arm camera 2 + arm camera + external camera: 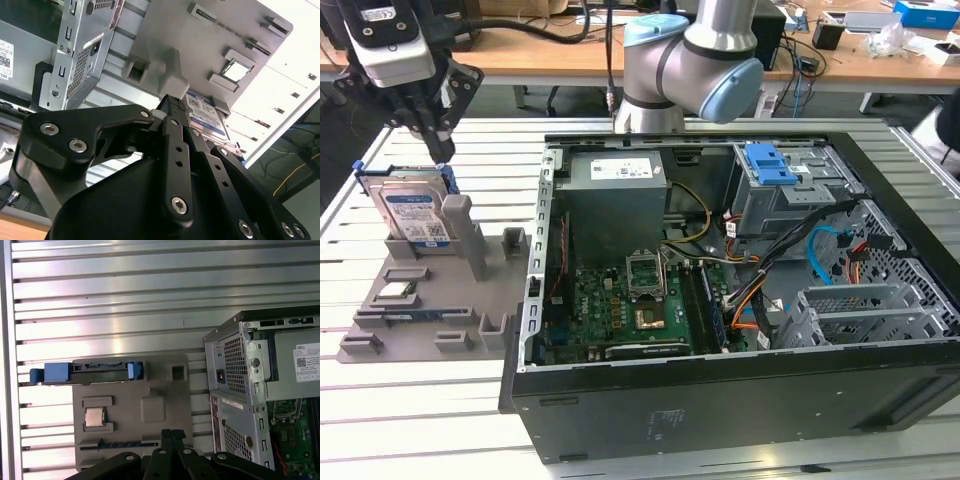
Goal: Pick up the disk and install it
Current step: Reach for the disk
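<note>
We saw the black gripper [442, 150] pinched shut on nothing, just above the flat silver, blue-framed disk [415, 215], which stood on edge in the matte grey holder [470, 300] at the exterior view's left.

Silver-grey disk [415, 215] with white-and-blue label, blue caddy framing it, standing on edge in the grey holder [430, 290], just beneath my gripper [442, 150], not in my grasp
</note>
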Robot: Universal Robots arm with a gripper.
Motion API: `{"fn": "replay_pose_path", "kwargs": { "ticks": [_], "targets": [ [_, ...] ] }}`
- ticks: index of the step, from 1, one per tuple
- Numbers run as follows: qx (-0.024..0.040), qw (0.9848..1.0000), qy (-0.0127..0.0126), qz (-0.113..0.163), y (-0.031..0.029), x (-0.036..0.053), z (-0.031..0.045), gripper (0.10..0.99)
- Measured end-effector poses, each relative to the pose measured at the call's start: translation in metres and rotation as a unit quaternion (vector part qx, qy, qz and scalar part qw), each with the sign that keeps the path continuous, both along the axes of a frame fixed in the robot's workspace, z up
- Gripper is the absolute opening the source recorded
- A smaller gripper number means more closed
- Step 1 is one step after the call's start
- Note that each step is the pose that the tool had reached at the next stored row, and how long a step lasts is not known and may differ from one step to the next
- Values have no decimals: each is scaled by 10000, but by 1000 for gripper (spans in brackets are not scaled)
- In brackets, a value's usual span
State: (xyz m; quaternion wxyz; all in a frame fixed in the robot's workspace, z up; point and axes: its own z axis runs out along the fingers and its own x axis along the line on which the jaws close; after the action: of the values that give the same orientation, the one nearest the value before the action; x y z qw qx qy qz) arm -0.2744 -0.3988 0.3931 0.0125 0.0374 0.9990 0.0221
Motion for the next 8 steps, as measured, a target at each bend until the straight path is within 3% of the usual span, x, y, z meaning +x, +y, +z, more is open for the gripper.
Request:
{"fn": "replay_pose_path", "kwargs": {
  "ticks": [8],
  "targets": [
    [0,10000,0,0,0,-138,0,106]
  ]
}}
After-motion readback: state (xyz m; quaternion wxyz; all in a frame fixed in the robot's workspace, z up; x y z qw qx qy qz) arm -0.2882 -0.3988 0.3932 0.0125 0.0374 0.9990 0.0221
